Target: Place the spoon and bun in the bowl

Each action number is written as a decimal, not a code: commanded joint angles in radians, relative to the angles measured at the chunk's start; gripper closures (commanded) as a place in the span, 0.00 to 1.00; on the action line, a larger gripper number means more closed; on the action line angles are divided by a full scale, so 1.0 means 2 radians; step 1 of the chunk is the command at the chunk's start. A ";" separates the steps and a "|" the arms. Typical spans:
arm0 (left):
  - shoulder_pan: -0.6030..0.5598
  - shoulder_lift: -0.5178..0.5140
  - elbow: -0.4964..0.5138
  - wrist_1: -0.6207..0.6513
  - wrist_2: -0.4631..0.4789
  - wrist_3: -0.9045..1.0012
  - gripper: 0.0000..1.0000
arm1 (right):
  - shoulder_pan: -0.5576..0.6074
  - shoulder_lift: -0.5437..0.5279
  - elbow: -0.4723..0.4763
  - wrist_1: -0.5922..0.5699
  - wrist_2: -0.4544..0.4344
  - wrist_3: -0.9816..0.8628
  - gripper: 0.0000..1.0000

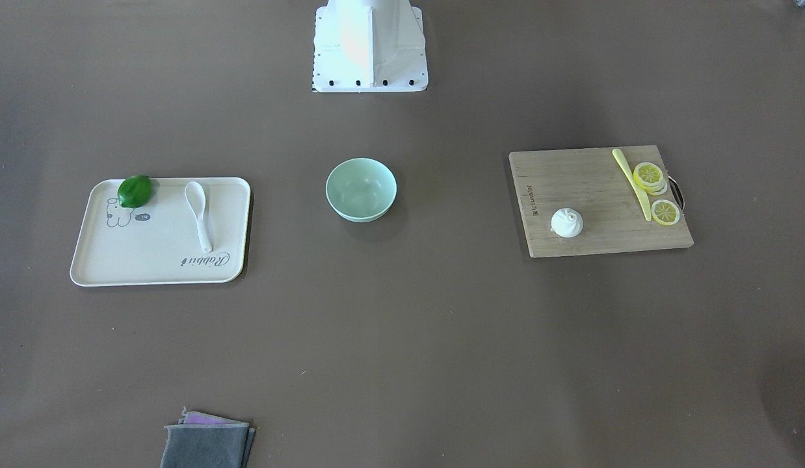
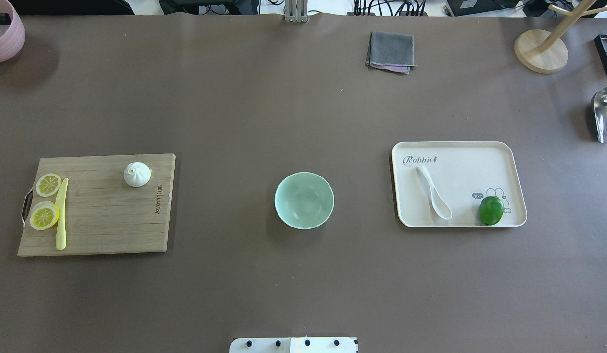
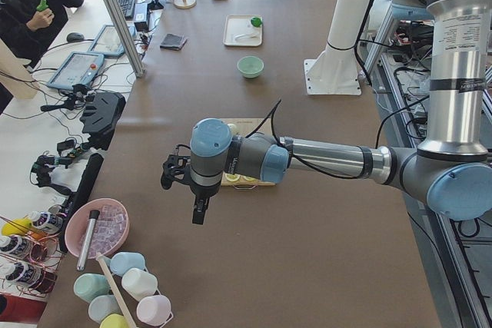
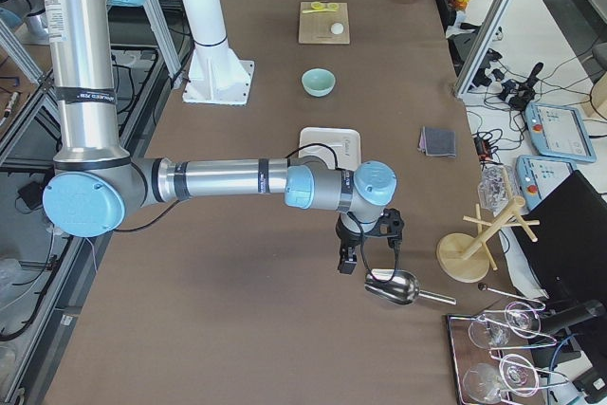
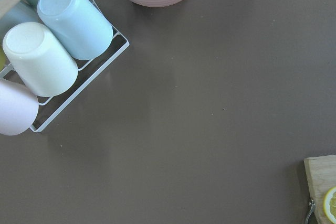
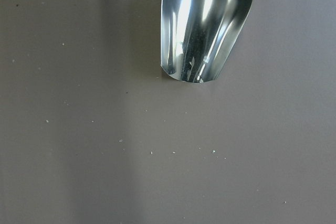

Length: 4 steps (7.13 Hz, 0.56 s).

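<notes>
**Status:** not begun, as far as the views show.

**Bowl:** The bowl (image 2: 304, 200) stands at mid-table, upright and empty.

**Spoon:** The spoon (image 2: 433, 192) lies flat on the tray (image 2: 499, 152) on the robot's right. Its scoop points toward the robot, and it lies near the lime (image 2: 491, 210) without touching it. It is well apart from the bowl.

**Bun:** The bun (image 2: 137, 174) sits upright on the board (image 2: 97, 215) on the robot's left. It is at the end nearer the bowl, apart from the lemon slices (image 2: 48, 184) and the knife (image 2: 62, 213).

**Left gripper:** The left gripper (image 3: 200, 209) hangs over bare table beyond the board's outer end, well apart from the bun. It shows only in a side view, so I cannot tell how far its jaws are parted. Neither task item is in it.

**Right gripper:** The right gripper (image 4: 349, 261) hangs near a metal scoop (image 4: 394, 285), beyond the tray and well apart from the spoon. Its jaw opening likewise cannot be told. It carries neither task item.

**Outstanding:** Both pickups and both placements remain. In my judgement each arm must first travel inward to the item on its side.
</notes>
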 commanded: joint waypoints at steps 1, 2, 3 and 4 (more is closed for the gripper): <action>0.000 -0.001 -0.003 0.001 0.000 0.000 0.02 | 0.000 0.000 0.000 0.000 0.001 0.000 0.00; 0.000 -0.001 -0.003 0.001 -0.002 0.000 0.02 | 0.000 0.000 0.000 0.000 0.001 0.000 0.00; 0.000 -0.001 0.000 0.000 -0.001 0.002 0.02 | 0.000 0.000 0.000 0.000 0.001 -0.001 0.00; 0.000 0.002 0.003 -0.004 -0.004 0.005 0.02 | 0.000 0.000 0.003 0.000 0.001 0.000 0.00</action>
